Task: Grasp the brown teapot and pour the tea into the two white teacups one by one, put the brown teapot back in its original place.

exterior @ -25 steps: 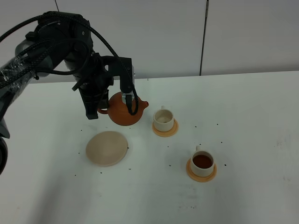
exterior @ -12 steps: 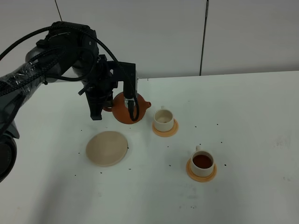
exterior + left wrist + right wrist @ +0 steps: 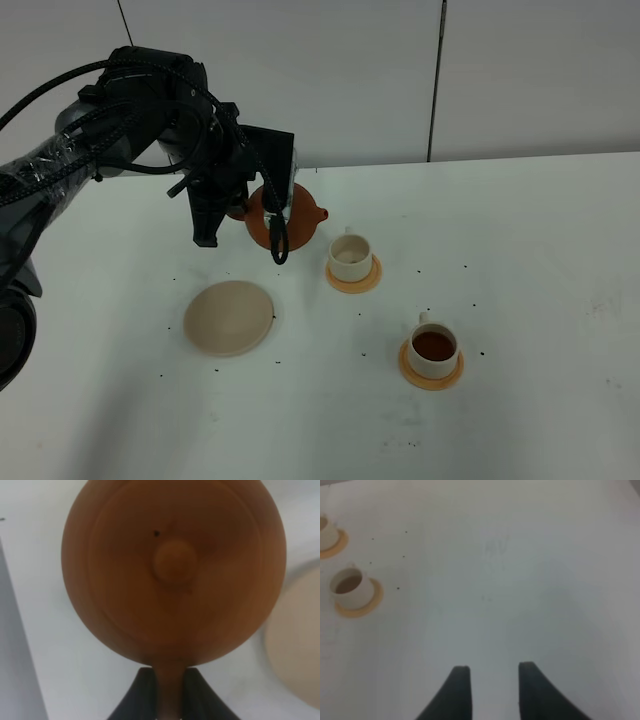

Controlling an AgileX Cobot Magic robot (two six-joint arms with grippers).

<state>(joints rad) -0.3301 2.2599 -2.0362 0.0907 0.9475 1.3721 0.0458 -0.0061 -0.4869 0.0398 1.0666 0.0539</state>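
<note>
The brown teapot (image 3: 288, 215) hangs in the air above the table, spout pointing right toward the far white teacup (image 3: 350, 257). My left gripper (image 3: 250, 207) is shut on the teapot's handle. In the left wrist view its fingers (image 3: 144, 695) clamp the handle under the lidded teapot (image 3: 174, 565). The far cup looks pale inside. The near white teacup (image 3: 433, 346) holds dark tea. Each cup sits on an orange coaster. The beige disc coaster (image 3: 229, 317) lies bare, front left of the teapot. My right gripper (image 3: 492, 680) is open and empty over bare table, not seen in the exterior view.
The white table (image 3: 540, 250) carries small dark specks around the cups. A white wall panel stands behind the table's far edge. The right wrist view shows the near cup (image 3: 350, 587) and part of the far cup (image 3: 325, 532) off to one side.
My left gripper has carried the teapot a little to the right, toward the far cup. The cups and the beige disc have not moved.
</note>
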